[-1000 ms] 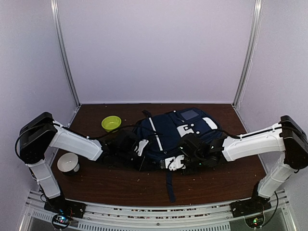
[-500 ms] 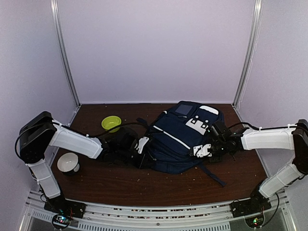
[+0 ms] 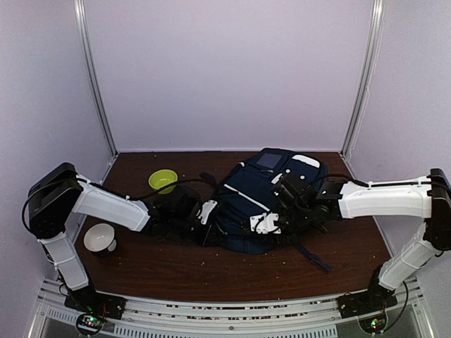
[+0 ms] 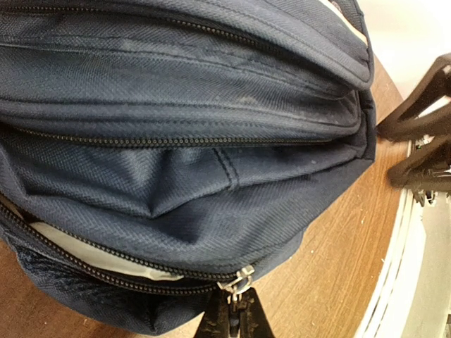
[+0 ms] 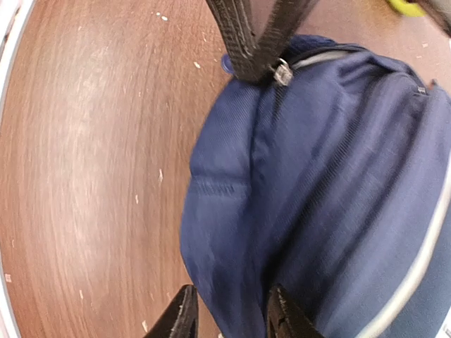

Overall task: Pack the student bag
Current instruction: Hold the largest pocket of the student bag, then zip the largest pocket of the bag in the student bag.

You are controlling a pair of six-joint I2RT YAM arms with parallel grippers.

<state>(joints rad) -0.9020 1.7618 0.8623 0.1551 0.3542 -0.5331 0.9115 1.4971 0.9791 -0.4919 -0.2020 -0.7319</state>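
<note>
- Bottom edge of the left wrist view: the left gripper [image 4: 236,317] pinches a zipper pull [image 4: 238,285], a grip the overhead view hides.
- Right wrist view: the right gripper [image 5: 232,317], jaws spread, straddles a fold of navy fabric.
- Overhead: the student bag [image 3: 243,201] lies mid-frame on the table [image 3: 211,271], with a green bowl [image 3: 163,180] to its upper left.

Matt woven navy cloth on the student bag [image 4: 176,105], shiny metal zip pull [image 4: 239,279], faintly glossy grained wooden table [image 5: 91,141]

There is one backpack [image 3: 264,201], in the middle. There is one green bowl [image 3: 163,180] at the far left and one white cup [image 3: 99,238] at the near left. The robot arms are two: the left arm [image 3: 106,204] and the right arm [image 3: 384,197].
</note>
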